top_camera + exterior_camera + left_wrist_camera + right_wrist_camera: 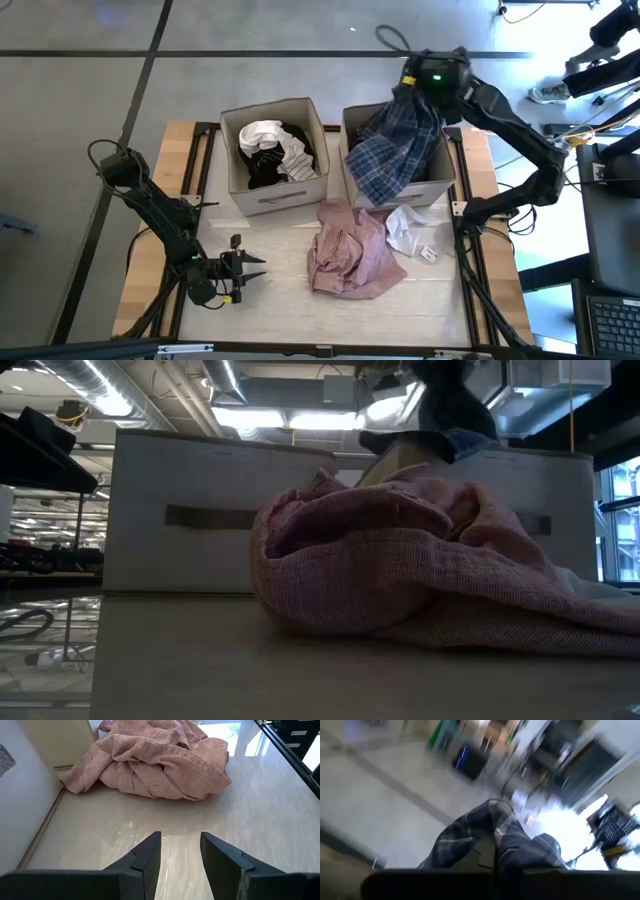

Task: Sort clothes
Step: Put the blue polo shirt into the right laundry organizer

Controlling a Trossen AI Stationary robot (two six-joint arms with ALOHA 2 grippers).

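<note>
A blue-plaid garment (395, 150) hangs from my right gripper (412, 88), which is shut on it above the right beige box (432, 190); its lower part drapes over that box's front wall. A dusty-pink garment (348, 250) lies crumpled on the table in front of the boxes, with a white piece (408, 232) at its right. The left box (280, 195) holds white and black clothes (272, 148). My left gripper (252, 268) is open and empty, low over the table's near left, pointing at the pink garment (155, 757). My right gripper holds the blue-plaid garment by a bunched upper part (495, 827), several folds gathered between the two fingers. It is raised over the right box. The cloth hangs slack below it, its lower end over the box's front wall (375, 185).
The two beige boxes stand side by side at the table's far middle. Bare tabletop (210, 815) lies between my left gripper and the pink garment. In the low view the pink garment (420, 560) fills the foreground before the boxes.
</note>
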